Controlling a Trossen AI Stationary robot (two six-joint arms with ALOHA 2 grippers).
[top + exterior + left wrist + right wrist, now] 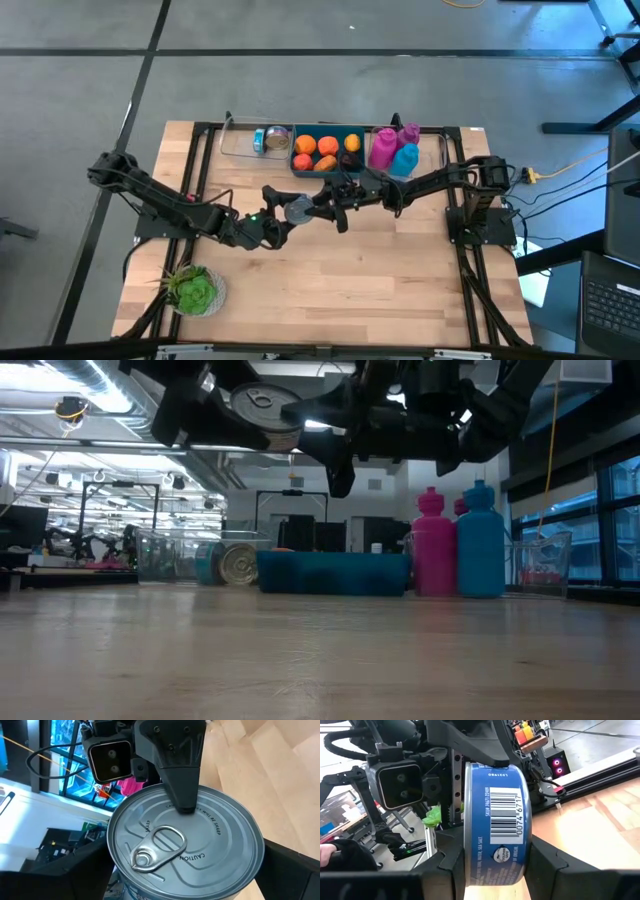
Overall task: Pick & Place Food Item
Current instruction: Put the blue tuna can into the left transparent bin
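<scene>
Nearest me, a plant [193,290] sits at the counter's [330,290] front left corner, and the wide wooden stretch beside it lies bare. Up over the middle, both hands meet at one can [296,209], held well clear of the wood. The left hand [283,222] is open around the can's round sides, fingers spread wide. The right hand [322,203] pinches it lid to base, one finger [181,775] pressing the lid beside the pull tab. The lid reads "CAUTION" and "WILL BE SHARP"; the blue label carries a barcode with "0074 6717", the rest too small to read. Beyond, along the far edge: a clear tray [245,140] holding a second can [272,140], a blue bin [326,150] of orange food, then pink [384,148] and blue bottles [405,160].
</scene>
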